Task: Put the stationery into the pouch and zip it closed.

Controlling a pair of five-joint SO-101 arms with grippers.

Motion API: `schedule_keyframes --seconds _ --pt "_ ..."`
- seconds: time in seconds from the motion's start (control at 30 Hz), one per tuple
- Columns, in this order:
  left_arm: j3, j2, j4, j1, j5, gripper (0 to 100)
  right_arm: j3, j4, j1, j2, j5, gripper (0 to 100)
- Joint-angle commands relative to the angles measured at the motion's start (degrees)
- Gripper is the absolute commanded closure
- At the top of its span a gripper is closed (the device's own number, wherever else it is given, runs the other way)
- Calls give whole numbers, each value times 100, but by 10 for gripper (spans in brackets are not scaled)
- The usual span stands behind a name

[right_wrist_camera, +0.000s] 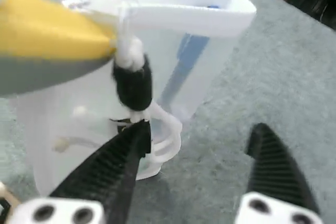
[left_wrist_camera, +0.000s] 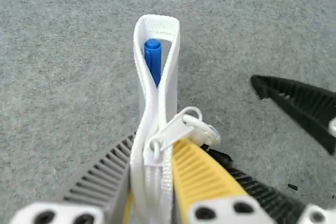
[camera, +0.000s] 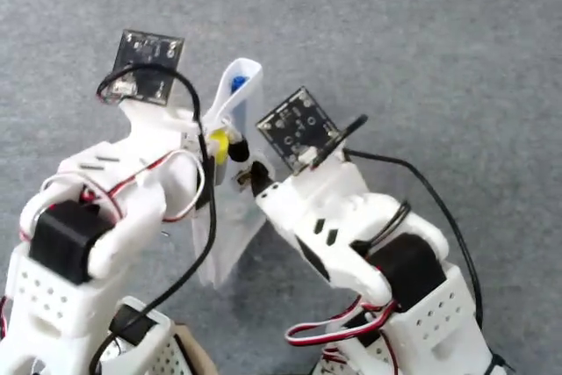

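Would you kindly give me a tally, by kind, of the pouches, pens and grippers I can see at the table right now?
pouch: 1
blue pen: 1, standing inside the pouch
grippers: 2, the left gripper clamped on the pouch's zip edge and the right gripper open beside it
Total: 4

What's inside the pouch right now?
A blue pen sits inside the pouch, its end showing at the unzipped opening. Lower down, the left gripper clamps the pouch and covers it, so any other stationery there cannot be made out.
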Motion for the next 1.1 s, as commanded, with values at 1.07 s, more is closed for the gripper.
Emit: schedule_keyframes --seconds 1.07 --pt "-127 -343 0 303 62 973 -1095 448 -703 -31 -1459 729"
